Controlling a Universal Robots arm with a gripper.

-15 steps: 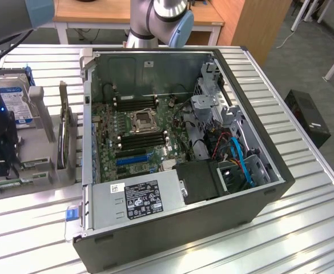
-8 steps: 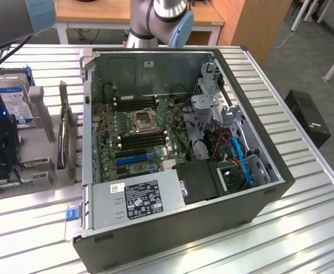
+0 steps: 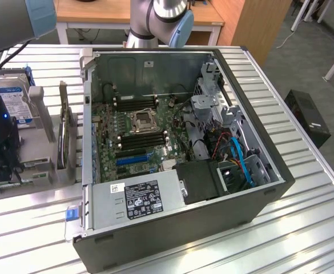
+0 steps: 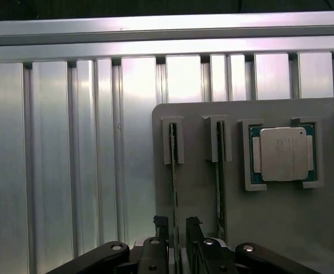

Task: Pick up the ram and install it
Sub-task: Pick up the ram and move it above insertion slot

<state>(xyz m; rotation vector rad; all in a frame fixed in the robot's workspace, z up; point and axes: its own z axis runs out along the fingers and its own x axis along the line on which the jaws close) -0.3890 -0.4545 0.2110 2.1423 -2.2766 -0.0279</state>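
Fingers [image 4: 193,229] unclenched astride the ram [image 4: 173,171] in wrist view; open computer case [image 3: 178,240] in exterior view

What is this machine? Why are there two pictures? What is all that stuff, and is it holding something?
It is a robot arm that grabs things with two jaws at its end. One picture comes from a camera standing off to the side. It sees the arm, a metal table and an open computer lying on it with its insides showing. The other picture comes from a camera on the arm's wrist, looking past the jaws. There you see a gray holder on the table. A square chip rests in it. The ram and another thin board stand on edge in slots. The jaws are open, one on each side of the ram. Nothing is held yet.
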